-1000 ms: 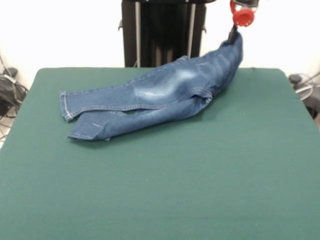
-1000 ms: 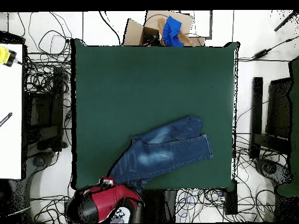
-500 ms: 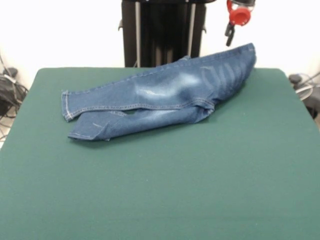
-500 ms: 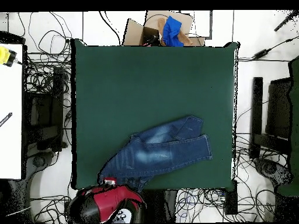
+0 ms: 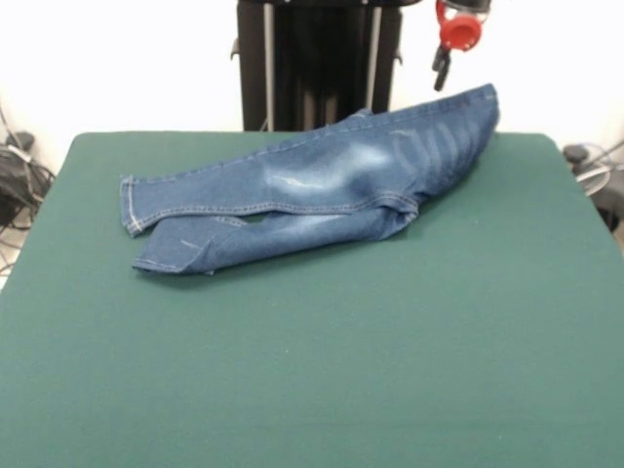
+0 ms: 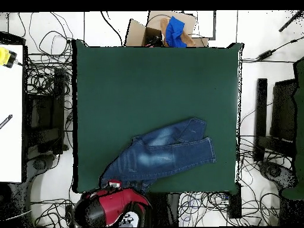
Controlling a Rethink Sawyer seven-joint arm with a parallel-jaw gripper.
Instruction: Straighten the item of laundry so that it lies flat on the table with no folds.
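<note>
In the front view the gripper [image 5: 442, 70] hangs at the top edge, right of centre, with only its lower end in frame. A bright red, rounded wrist piece [image 5: 458, 29] sits at the very top, and a short black tip points down and slightly left below it. Whether the jaws are apart or together cannot be made out at this angle. It holds nothing and hangs free in the air. In the overhead view the arm [image 6: 113, 206] shows at the lower left of the frame as a bulky red and black body lying roughly level.
</note>
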